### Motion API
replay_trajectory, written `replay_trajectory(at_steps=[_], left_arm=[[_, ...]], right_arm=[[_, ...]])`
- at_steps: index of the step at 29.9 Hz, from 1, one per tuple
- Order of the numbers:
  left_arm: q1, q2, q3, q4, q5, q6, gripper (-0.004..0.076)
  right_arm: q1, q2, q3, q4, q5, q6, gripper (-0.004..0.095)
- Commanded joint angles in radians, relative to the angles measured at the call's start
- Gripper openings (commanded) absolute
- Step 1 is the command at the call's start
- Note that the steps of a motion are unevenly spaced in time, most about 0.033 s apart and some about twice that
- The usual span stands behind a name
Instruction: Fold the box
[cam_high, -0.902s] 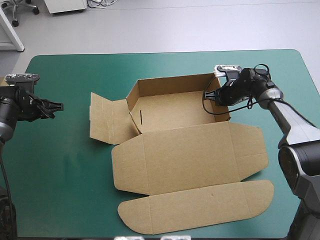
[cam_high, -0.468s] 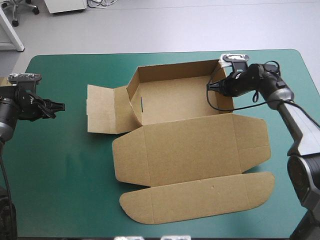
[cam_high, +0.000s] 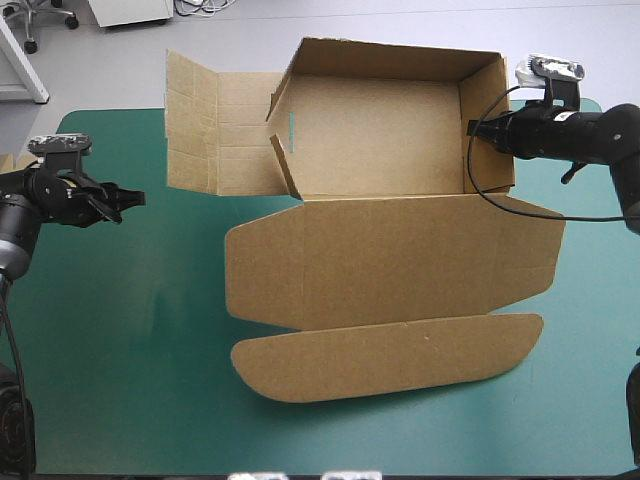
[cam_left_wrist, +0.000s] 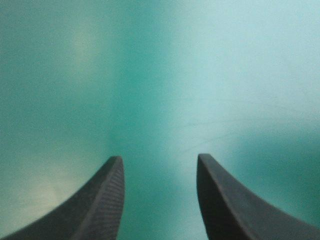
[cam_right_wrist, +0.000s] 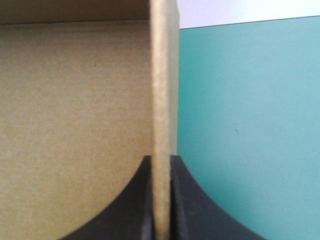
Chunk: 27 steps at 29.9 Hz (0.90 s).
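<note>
Entry: one brown box (cam_high: 390, 270), held up above the teal-green cover (cam_high: 130, 350). We log its open tray toward 12 o'clock, with the lid and rounded flap spread toward 6 o'clock.
At 2 o'clock, the right gripper (cam_high: 470, 130) is clamped on the tray's right wall, the board pinched between its black fingers (cam_right_wrist: 135, 210).
At 9 o'clock, the left gripper (cam_high: 128, 198) has its fingers parted and holds nothing, well apart from the box.

Table (cam_high: 120, 400): teal-green cover (cam_left_wrist: 160, 75) over whole top, smooth, matte, soft sheen in left wrist view. Far-left corner rounded. 1 sliver of more brown board (cam_high: 8, 160) at table's left edge, only its end visible.
</note>
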Motion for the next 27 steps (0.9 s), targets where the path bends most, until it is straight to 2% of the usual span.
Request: replay_trajectory(at_steps=[1, 8, 15, 21, 27], left_arm=[[0.003, 0.014, -0.026, -0.256, -0.072, 0.128, 0.033], [0.003, 0.101, -0.026, -0.751, -0.017, 0.428, 0.033], [0.003, 0.162, -0.026, -1.188, 0.237, 0.652, 0.0317], [-0.019, 0.165, -0.026, -1.522, 0.452, 0.736, 0.0261], [-0.102, 0.165, -0.026, -1.555, 0.491, 0.745, 0.0259]], right_arm=[[-0.015, -0.073, -0.034, 0.091, 0.01, -0.028, -0.0019], [-0.019, -0.076, -0.034, 0.098, 0.051, -0.034, -0.0019], [-0.017, -0.072, -0.032, 0.096, 0.036, -0.041, -0.0019], [-0.017, -0.072, -0.031, 0.072, 0.003, -0.044, -0.0018], [-0.017, -0.072, -0.031, 0.072, -0.004, -0.044, -0.0017]])
